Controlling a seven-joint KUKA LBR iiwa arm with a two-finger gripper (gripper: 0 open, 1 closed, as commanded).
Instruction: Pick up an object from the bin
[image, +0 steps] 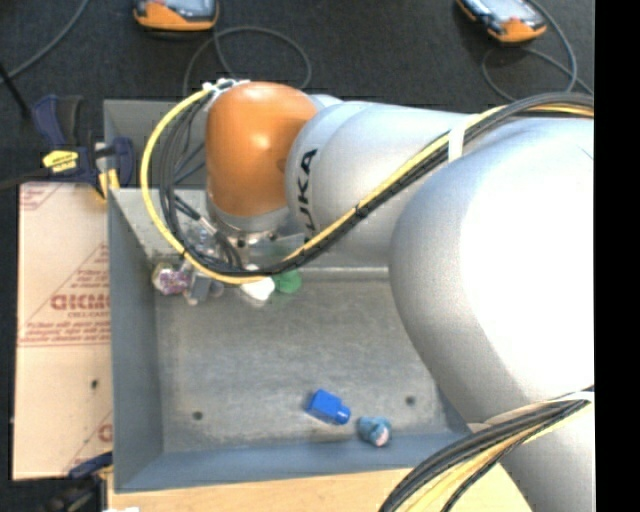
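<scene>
The gripper (207, 272) is seen low by the bin's (135, 400) far wall, near the view-left wall, partly hidden under the arm's orange cover (255, 145); whether it's spread or closed can't be told. Little room is left behind it & to its left; bare floor is left in front. Just beside it, left: 1 purplish clear thing (172, 280). Just right: 1 white piece (260, 291), 1 green piece (289, 283). Well apart, by the near wall: 1 blue block (327, 406), 1 small blue-grey round thing (374, 432).
</scene>
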